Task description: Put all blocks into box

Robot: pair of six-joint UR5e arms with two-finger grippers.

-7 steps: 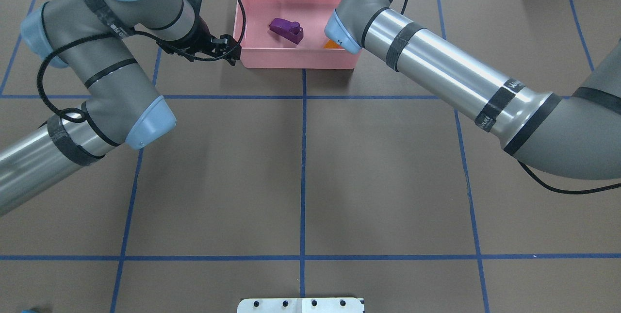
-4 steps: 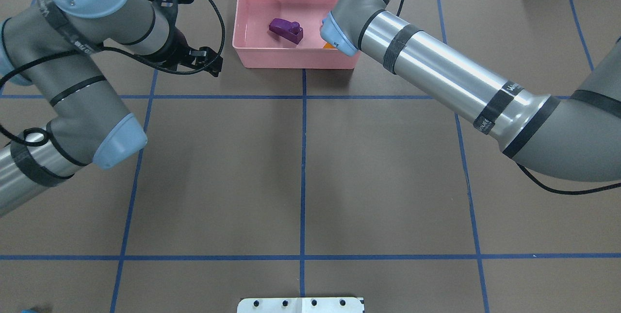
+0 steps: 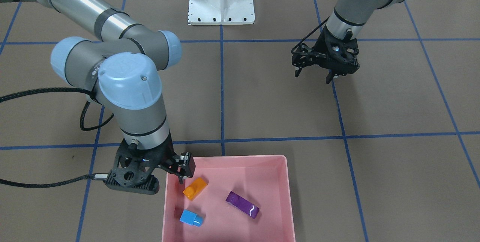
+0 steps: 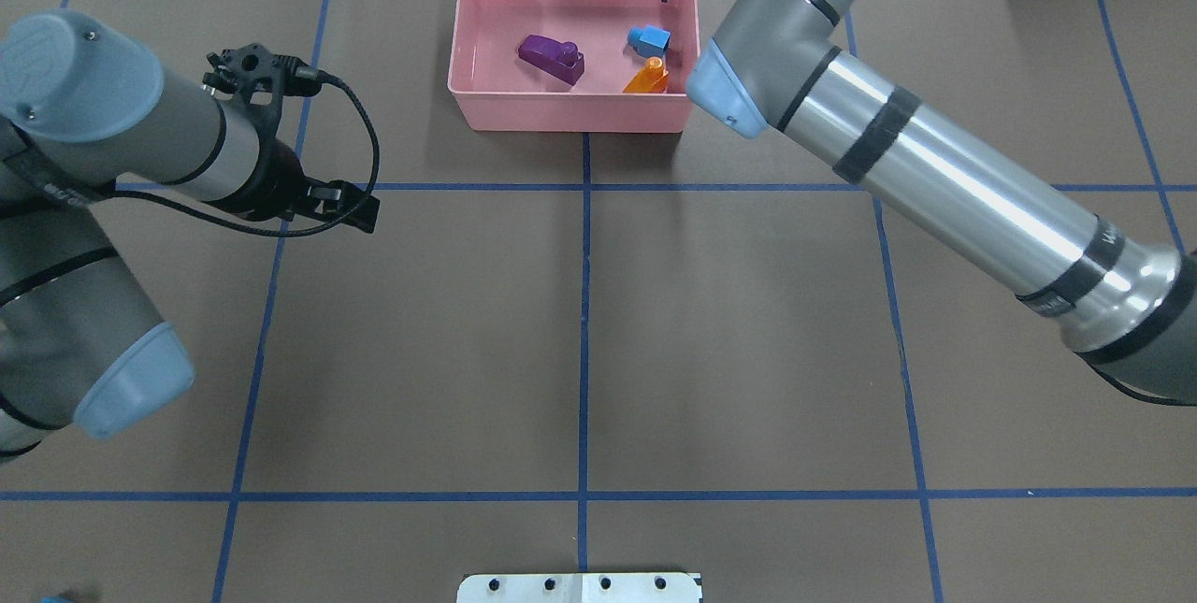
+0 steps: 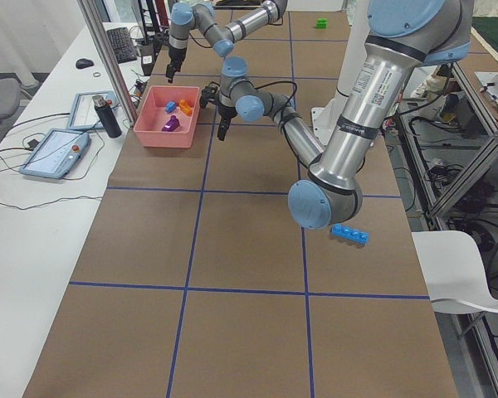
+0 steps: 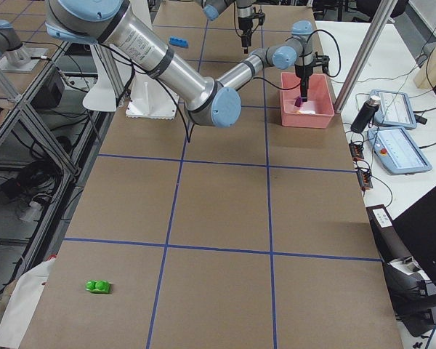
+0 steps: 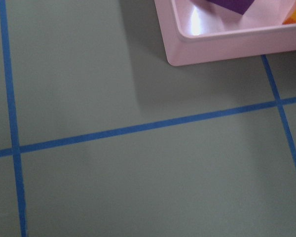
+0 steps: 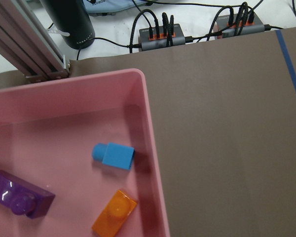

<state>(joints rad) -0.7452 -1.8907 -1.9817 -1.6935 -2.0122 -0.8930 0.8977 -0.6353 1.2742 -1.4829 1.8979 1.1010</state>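
The pink box (image 4: 570,122) stands at the table's far edge, at the bottom of the front view (image 3: 225,157). Inside lie a purple brick (image 4: 552,57), a light-blue brick (image 4: 649,39) and an orange brick (image 4: 646,78). The right wrist view shows them too: light-blue (image 8: 113,155), orange (image 8: 114,213), purple (image 8: 19,195). My right gripper (image 3: 183,174) is open and empty over the box's corner. My left gripper (image 3: 313,76) is open and empty, above bare table well away from the box. The long blue brick (image 5: 349,235) and the green brick (image 6: 98,287) lie at opposite ends of the table.
The white metal base (image 3: 221,0) stands at the robot's side of the table. Behind the box are an aluminium post (image 8: 24,54), a black bottle (image 8: 69,19) and cable hubs (image 8: 158,37). Blue tape lines mark the brown table.
My left arm has drawn back from the box toward the robot's side. My right arm has swung rightward, and the light-blue and orange bricks now show in the box.
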